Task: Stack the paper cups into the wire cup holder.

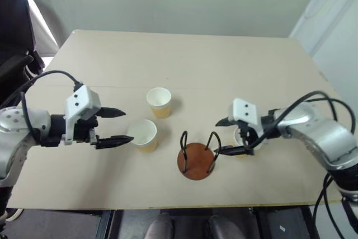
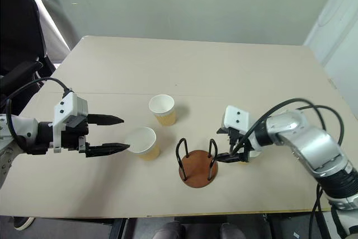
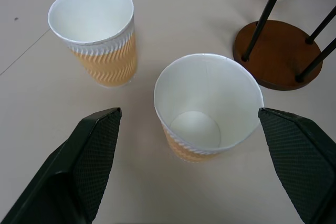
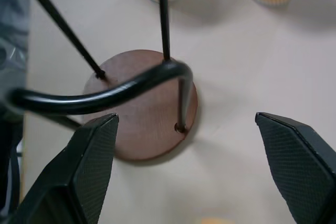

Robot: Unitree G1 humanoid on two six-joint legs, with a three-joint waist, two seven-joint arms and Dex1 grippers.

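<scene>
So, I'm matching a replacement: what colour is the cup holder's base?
Reddish-brown, a round disc base under black wire loops; the left wrist view shows it best.

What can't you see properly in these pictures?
- Third paper cup: in the head views the right claw and its arm cover most of it, so whether it stands upright is unclear.
- Wire cup holder: in the right wrist view one loop's top runs off the edge.
- Dark chair: cut off by the head view's left edge.

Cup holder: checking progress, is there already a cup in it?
No, the cup holder's brown base is bare between its wire loops in the left eye view.
</scene>
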